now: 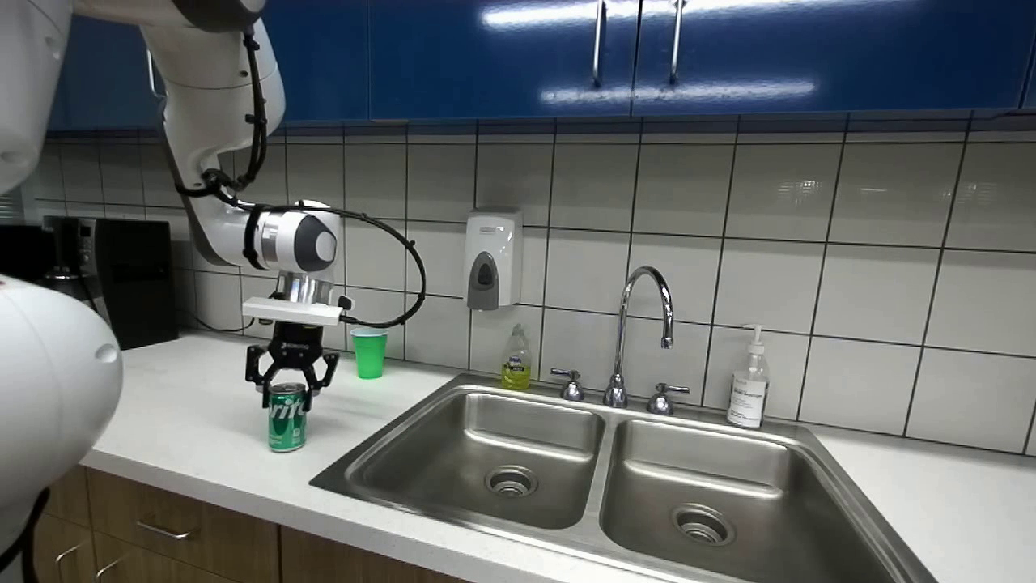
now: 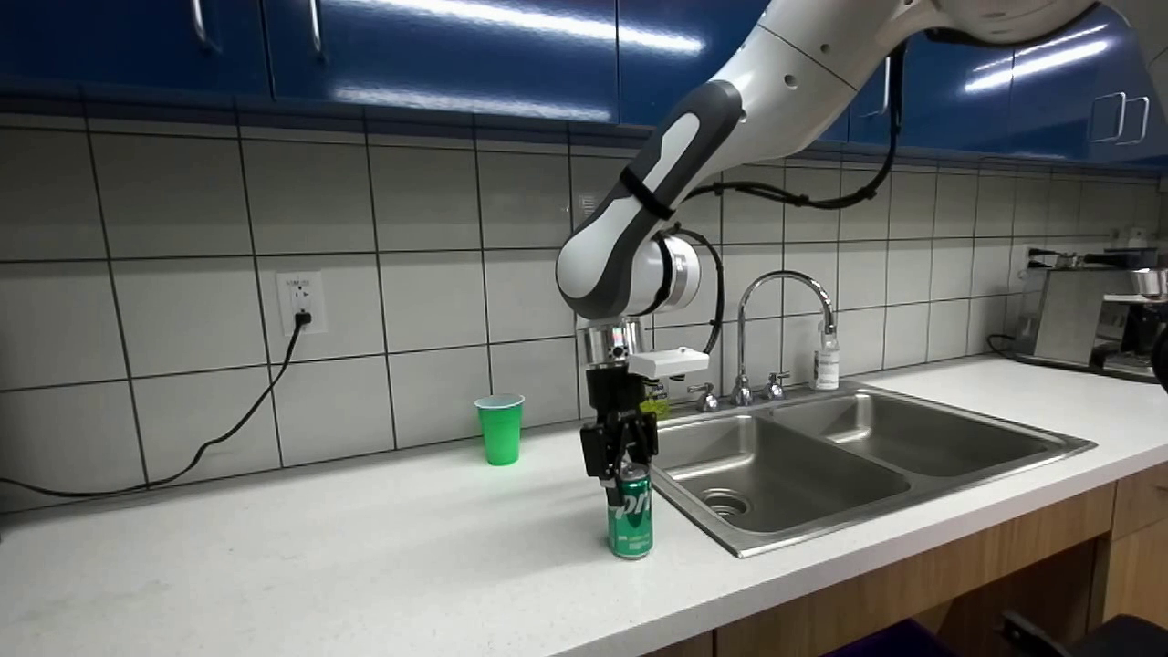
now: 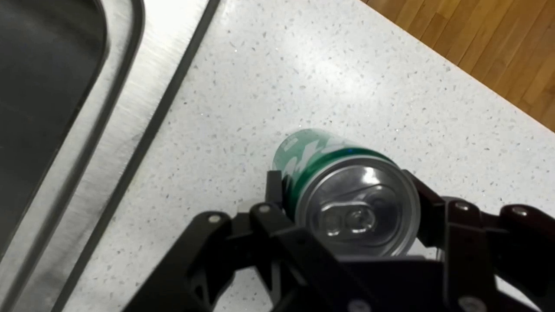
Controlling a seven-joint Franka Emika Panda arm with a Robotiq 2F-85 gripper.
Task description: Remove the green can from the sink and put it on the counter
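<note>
The green can stands upright on the white counter, left of the sink in that exterior view. Its base appears to rest on the surface. It also shows in an exterior view beside the sink's near corner. In the wrist view its silvery top lies between the fingers. My gripper points straight down over the can. Its two black fingers sit against opposite sides of the can's upper part, with no gap visible. Part of the can's side is hidden behind the fingers.
A light-green plastic cup stands near the tiled wall behind the gripper. A dish soap bottle, the chrome faucet and a pump bottle line the sink's back edge. The counter's front edge is close to the can.
</note>
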